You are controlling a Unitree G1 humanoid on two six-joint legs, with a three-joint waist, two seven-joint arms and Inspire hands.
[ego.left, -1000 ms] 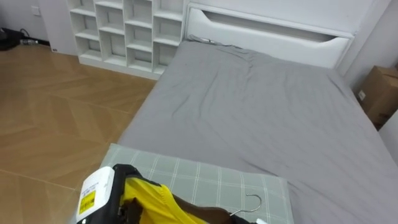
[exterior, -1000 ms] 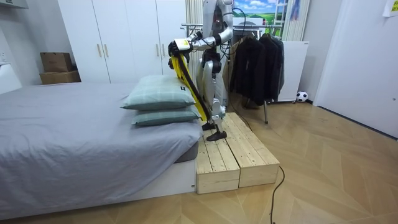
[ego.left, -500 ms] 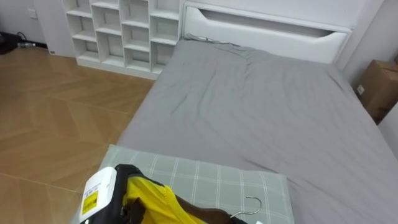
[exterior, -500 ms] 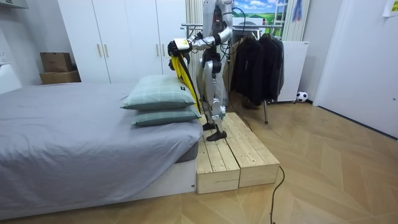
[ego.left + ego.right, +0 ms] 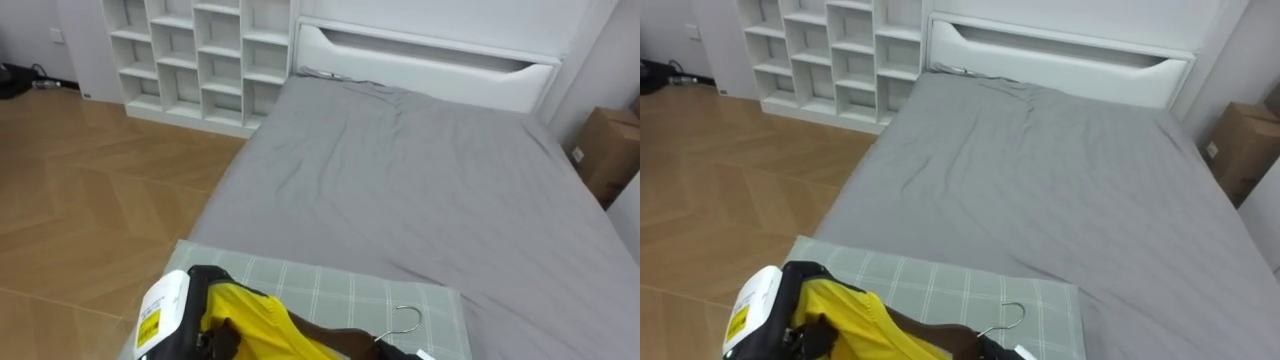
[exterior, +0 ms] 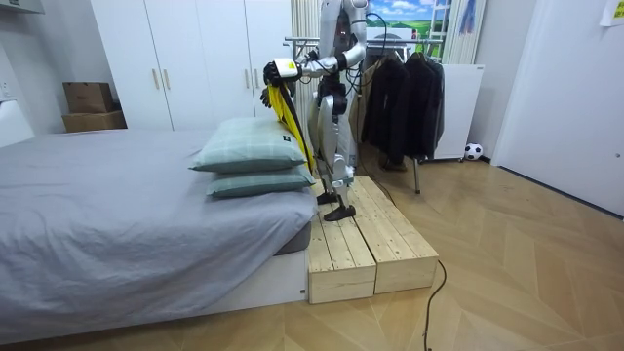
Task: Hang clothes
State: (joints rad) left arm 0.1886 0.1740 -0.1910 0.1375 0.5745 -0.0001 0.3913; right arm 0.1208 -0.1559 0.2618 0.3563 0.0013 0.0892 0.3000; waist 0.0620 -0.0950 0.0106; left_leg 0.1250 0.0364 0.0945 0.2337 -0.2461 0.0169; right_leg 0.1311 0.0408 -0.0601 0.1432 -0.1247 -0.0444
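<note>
The grey bed (image 5: 420, 190) lies ahead of the robot and the clothes rack (image 6: 409, 58) with its dark coats stands behind it. Reaching the rail therefore likely means a turn on the narrow wooden platform (image 6: 366, 244), where a misplaced foot could slip off an edge. The stacked pillows (image 6: 249, 156) sit just below the load. The long yellow garment (image 6: 291, 122) dangles from the raised left hand (image 5: 218, 340), whose fingers are closed into the cloth, and it could drag over them or wrap a leg. The hanger hook (image 5: 405, 320) might twist out of the collar. The right hand (image 5: 992, 350) barely shows beneath it, and I cannot tell its grip.
</note>
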